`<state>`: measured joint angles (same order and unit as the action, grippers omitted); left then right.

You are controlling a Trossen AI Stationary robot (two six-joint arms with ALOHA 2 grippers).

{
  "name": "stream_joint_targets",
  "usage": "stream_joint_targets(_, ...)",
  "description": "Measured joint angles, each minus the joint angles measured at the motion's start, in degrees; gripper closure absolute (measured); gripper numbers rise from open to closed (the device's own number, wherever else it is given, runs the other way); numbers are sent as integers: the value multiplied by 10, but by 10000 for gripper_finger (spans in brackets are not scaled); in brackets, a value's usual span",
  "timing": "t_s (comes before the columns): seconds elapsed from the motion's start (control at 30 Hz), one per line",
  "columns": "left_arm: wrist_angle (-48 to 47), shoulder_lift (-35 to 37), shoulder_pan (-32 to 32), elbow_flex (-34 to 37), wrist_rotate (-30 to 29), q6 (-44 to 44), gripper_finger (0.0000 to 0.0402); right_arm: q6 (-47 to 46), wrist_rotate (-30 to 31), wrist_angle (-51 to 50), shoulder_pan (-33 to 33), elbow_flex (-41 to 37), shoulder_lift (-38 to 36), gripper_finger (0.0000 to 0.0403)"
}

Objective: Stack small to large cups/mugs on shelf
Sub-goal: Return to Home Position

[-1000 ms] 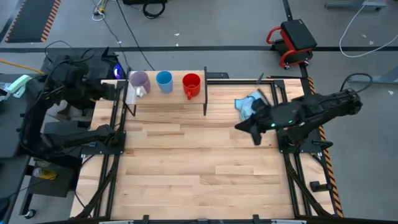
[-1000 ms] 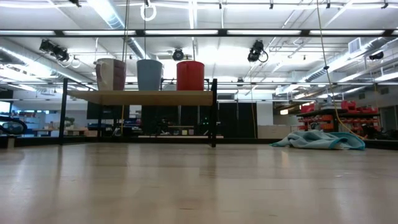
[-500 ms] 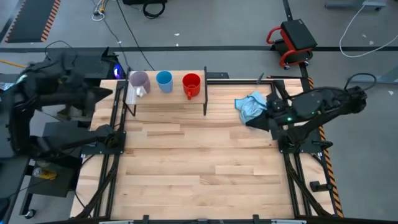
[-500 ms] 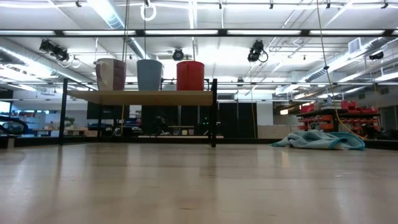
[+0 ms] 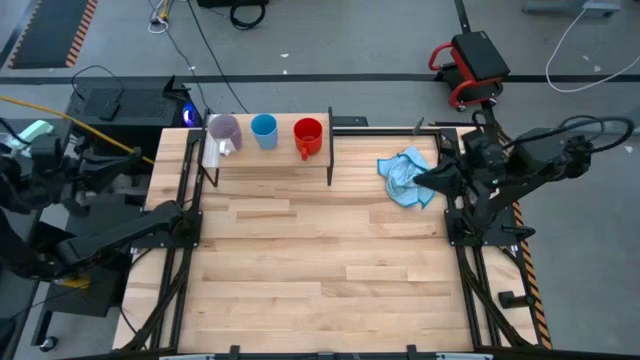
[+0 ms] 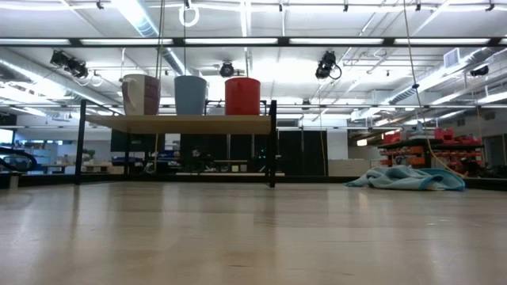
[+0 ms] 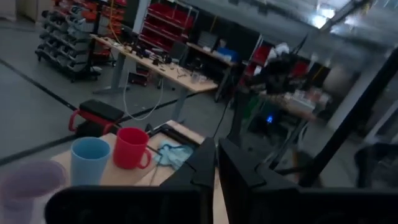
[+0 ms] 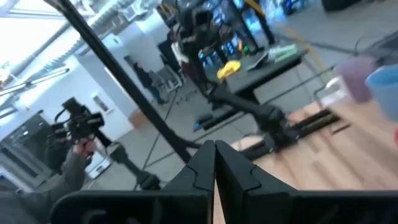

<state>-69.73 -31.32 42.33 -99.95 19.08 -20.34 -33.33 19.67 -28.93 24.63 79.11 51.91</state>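
Three cups stand upright in a row on the shelf (image 5: 268, 152), each on its base: the lilac mug (image 5: 223, 130), the light blue cup (image 5: 264, 130) and the red mug (image 5: 308, 135). In the low view they show as lilac mug (image 6: 140, 95), blue cup (image 6: 190, 95) and red mug (image 6: 242, 96) on the shelf board (image 6: 186, 124). My left gripper (image 7: 216, 163) is shut and empty, drawn back beyond the table's left edge. My right gripper (image 8: 214, 163) is shut and empty, above the table's right edge beside the cloth.
A crumpled light blue cloth (image 5: 405, 172) lies on the table near its far right corner, right next to my right arm (image 5: 500, 165). The tabletop (image 5: 320, 270) is bare wood in front of the shelf. A person (image 8: 74, 162) stands in the room beyond.
My left arm has drawn back from the shelf's left end toward the left, off the table. My right gripper has pulled back from over the table toward its right edge, past the cloth. The cups and the cloth have stayed put.
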Motion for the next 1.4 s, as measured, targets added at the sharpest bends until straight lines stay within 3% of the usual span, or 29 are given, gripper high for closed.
stream_joint_targets(0.07, 0, 8, 0, 0, 0, -16, 375, 18, 6, 0, 0, 0, -10, 385)
stream_joint_targets(0.37, -51, 17, 0, 26, -1, 64, 366, 50, 4, 11, 0, -8, -55, 385)
stream_joint_targets(0.67, 63, 83, -6, 125, 1, 88, 378, 72, 1, 130, 0, -135, -163, 385)
stream_joint_targets(1.03, 92, 188, -66, 137, -82, 41, 365, 111, 0, 159, 0, -205, -312, 385)
stream_joint_targets(1.4, 80, 232, -159, 138, -152, 33, 378, 141, 0, 160, -1, -245, -407, 385)
